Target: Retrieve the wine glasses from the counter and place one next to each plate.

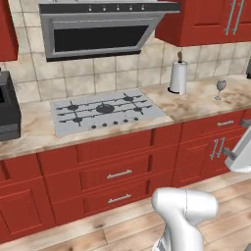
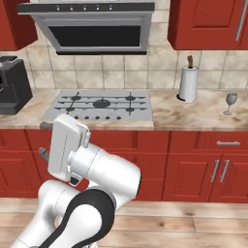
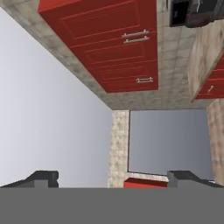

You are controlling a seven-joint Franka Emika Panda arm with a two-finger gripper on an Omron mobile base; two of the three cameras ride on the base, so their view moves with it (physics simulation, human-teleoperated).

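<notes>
Gripper (image 3: 112,177): two dark fingertips rise from the lower edge of the hand view, set wide apart with nothing between them; the hand carries nothing
Gripper aim: the hand view is rolled and looks past red upper cabinets (image 3: 118,39) and a tiled wall toward a pale ceiling or wall, not down at the worktop
Arm: white links sit low and folded in front of the base; in the right base view the forearm stands before the red drawers, below the counter's edge
Wine glass (image 1: 221,88): one small translucent stemmed glass, upright on its foot, on the counter (image 1: 196,105) toward its right end; also seen at (image 2: 231,103)
Glass axis: long axis vertical, bowl up, thin stem, round foot flat on the stone
Glass neighbours: paper towel roll (image 1: 178,77) stands to its left, apart from it and closer to the wall; gas hob (image 1: 105,110) lies further left
Second glass: cannot place it from these views
Plates: cannot place them from these views
Key relation (judgement): the glass lies above and well to the right of the folded arm, on the far side of the counter edge; the open hand points away from it, so the arm must lift, swing right and re-aim before any grasp
Approach (judgement): a sideways closing on the bowl or stem suits the upright glass; a stray push could tip it
Task progress (judgement): early, no glass taken up yet
Other items: dark appliance (image 2: 14,85) at the counter's left end; steel extractor hood (image 1: 100,29) above the hob
</notes>
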